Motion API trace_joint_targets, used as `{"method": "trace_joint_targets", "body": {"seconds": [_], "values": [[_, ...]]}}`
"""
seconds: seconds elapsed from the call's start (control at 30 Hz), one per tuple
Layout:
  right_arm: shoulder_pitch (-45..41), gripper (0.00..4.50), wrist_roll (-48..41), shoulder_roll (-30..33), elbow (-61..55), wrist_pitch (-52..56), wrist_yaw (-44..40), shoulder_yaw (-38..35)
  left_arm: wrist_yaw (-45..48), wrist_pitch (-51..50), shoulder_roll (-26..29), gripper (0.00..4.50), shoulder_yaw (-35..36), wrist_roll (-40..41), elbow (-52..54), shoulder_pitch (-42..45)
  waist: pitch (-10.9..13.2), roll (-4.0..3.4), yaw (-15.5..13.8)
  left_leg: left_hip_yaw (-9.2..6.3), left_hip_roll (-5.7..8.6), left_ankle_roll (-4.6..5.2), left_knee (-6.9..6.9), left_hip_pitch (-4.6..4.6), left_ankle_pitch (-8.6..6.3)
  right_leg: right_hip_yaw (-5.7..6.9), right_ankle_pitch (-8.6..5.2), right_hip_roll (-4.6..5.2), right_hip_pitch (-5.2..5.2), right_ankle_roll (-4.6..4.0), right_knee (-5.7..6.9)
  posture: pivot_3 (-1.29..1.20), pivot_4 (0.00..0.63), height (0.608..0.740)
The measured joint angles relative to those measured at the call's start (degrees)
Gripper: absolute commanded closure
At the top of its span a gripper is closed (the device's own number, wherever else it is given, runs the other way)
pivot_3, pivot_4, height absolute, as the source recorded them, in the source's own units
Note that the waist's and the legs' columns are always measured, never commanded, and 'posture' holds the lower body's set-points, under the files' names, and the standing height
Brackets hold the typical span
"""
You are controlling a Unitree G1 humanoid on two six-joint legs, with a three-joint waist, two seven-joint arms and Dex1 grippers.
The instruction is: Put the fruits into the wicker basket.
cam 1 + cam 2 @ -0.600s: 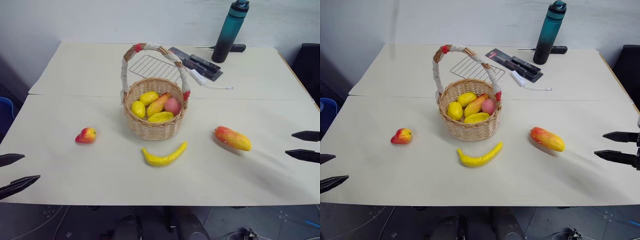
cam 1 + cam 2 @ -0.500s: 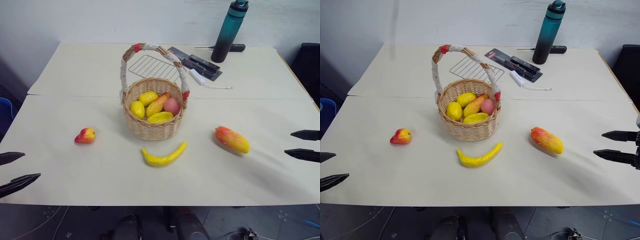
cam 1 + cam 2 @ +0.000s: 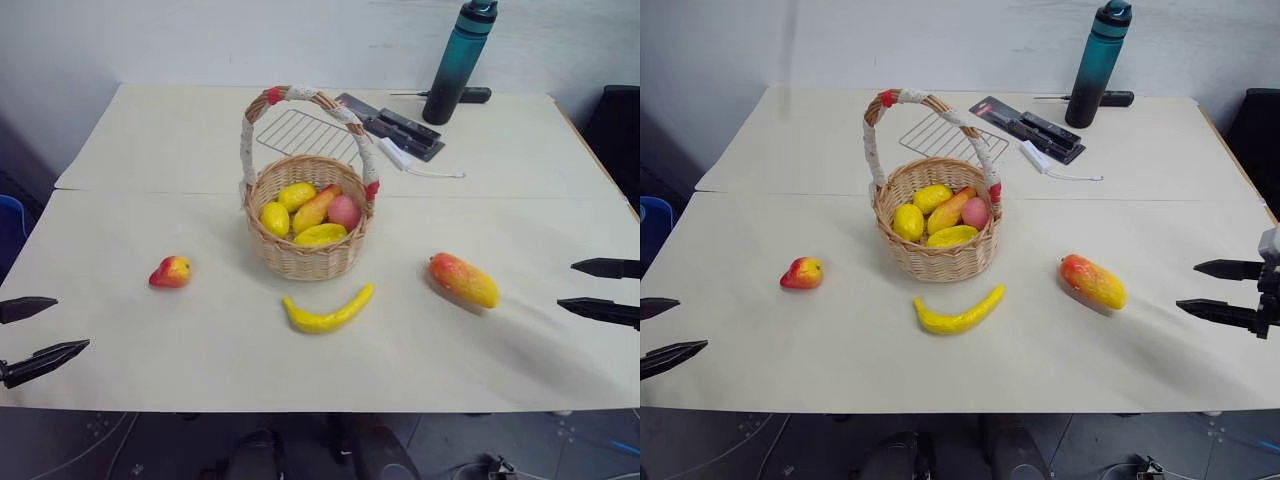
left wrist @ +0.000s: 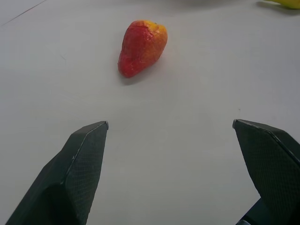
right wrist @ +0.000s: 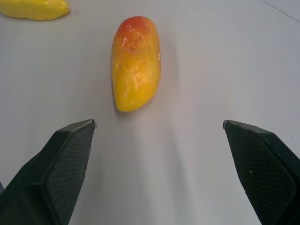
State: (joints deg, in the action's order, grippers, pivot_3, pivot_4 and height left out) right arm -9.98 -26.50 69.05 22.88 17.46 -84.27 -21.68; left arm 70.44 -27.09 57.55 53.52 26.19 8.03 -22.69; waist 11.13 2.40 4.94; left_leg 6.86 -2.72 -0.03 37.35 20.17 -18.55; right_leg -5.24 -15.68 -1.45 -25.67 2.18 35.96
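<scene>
Both tools have crept slightly inward, each spread wide and empty. Left tool (image 3: 35, 331) faces the pear (image 4: 141, 47), right tool (image 3: 1220, 290) the mango (image 5: 135, 62); the banana (image 3: 328, 310) lies on the worktop (image 3: 150, 150) before the basket (image 3: 305, 255). Straddle each fruit squarely before pinching.

Tan wicker basket (image 3: 305, 255), yellow banana (image 3: 328, 311), orange-red-and-yellow mango (image 3: 464, 279), red-yellow pear (image 3: 171, 271), teal bottle (image 3: 459, 62).
</scene>
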Motion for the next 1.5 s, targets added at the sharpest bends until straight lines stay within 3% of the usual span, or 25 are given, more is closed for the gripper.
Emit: {"method": "trace_joint_targets", "body": {"seconds": [0.23,0.37,0.5,0.67,0.87,1.0,1.1,1.17,1.33,1.5], "values": [[-0.80,0.00,1.72,-1.67,-1.19,-3.66,2.84,-0.04,-1.79,-1.30,0.00,0.01,-0.27,1.32,0.32,4.15,0.00,-0.03,0.03,0.04,0.01,-0.02,0.08,-0.02,0.02,-0.05,0.02,-0.01,0.01,0.03,0.08,0.00,0.150,0.740],[-2.34,0.00,-0.71,-1.67,-8.81,-0.32,2.65,-0.07,-1.62,-2.22,1.81,0.01,-3.56,1.94,0.80,6.88,0.00,-0.04,0.02,-0.01,0.00,-0.09,0.10,-0.05,0.05,0.00,0.15,-0.02,0.00,0.26,0.20,0.00,0.150,0.740],[-5.03,0.00,-7.36,-2.39,-24.69,4.99,3.64,0.41,-2.23,6.29,6.00,0.01,-14.93,-3.59,-2.25,14.62,-0.06,-0.34,-0.16,-0.05,0.02,-0.20,0.07,-0.07,0.14,0.00,0.14,-0.02,0.00,0.24,0.30,0.00,0.150,0.740],[-11.31,0.00,-19.31,-3.95,-40.32,13.88,6.79,1.57,-6.33,12.13,6.18,0.01,-30.16,-10.53,-9.04,27.29,-0.08,-0.38,-0.26,-0.11,0.00,-0.19,0.04,0.04,0.12,0.06,0.15,-0.02,-0.07,0.25,0.31,0.00,0.150,0.740],[-16.20,0.00,-27.68,-6.42,-49.26,19.67,11.25,5.28,-7.20,15.23,3.47,0.01,-40.40,-13.73,-15.31,37.55,-0.09,-0.36,-0.20,-0.06,-0.03,-0.14,0.09,0.20,-0.05,0.07,0.11,-0.02,-0.24,0.33,0.36,0.00,0.150,0.740],[-15.98,0.00,-29.16,-8.25,-50.05,20.77,14.95,5.45,-7.08,16.25,1.37,0.01,-45.96,-16.34,-20.44,42.05,-0.11,-0.33,-0.44,-0.08,-0.06,-0.14,0.69,0.95,-0.05,0.11,0.09,-0.02,-0.95,0.35,0.84,0.00,0.150,0.740],[-14.77,0.00,-29.13,-8.65,-50.51,21.06,16.37,5.26,-7.81,17.69,0.21,0.01,-49.68,-19.38,-24.81,45.47,-0.11,-0.32,-0.49,-0.06,-0.02,-0.12,0.91,1.00,-0.04,0.07,0.09,-0.01,-1.00,0.36,1.04,0.00,0.150,0.740],[-14.25,0.00,-29.05,-9.00,-50.63,21.04,17.44,5.20,-9.59,18.97,-1.91,0.71,-52.10,-21.95,-28.81,49.80,-0.12,-0.28,-0.60,-0.09,0.03,-0.06,1.04,1.00,0.01,0.06,0.15,0.00,-0.95,0.42,1.16,0.00,0.150,0.740],[-12.84,0.00,-28.97,-9.00,-50.59,21.04,18.87,4.03,-8.17,19.56,-3.50,2.15,-53.00,-21.77,-30.12,51.12,-0.15,-0.23,-0.15,-0.07,0.03,-0.01,1.37,0.94,0.02,0.01,0.17,0.02,-0.92,0.44,1.48,0.00,0.150,0.740],[-8.77,0.00,-29.31,-8.97,-50.76,21.59,19.89,0.08,-2.91,14.24,-0.49,2.34,-51.49,-17.40,-20.69,44.32,-0.16,-0.21,-0.02,-0.09,-0.01,-0.05,1.45,0.91,0.01,0.02,0.14,0.01,-0.94,0.39,1.66,0.00,0.150,0.740]]}}
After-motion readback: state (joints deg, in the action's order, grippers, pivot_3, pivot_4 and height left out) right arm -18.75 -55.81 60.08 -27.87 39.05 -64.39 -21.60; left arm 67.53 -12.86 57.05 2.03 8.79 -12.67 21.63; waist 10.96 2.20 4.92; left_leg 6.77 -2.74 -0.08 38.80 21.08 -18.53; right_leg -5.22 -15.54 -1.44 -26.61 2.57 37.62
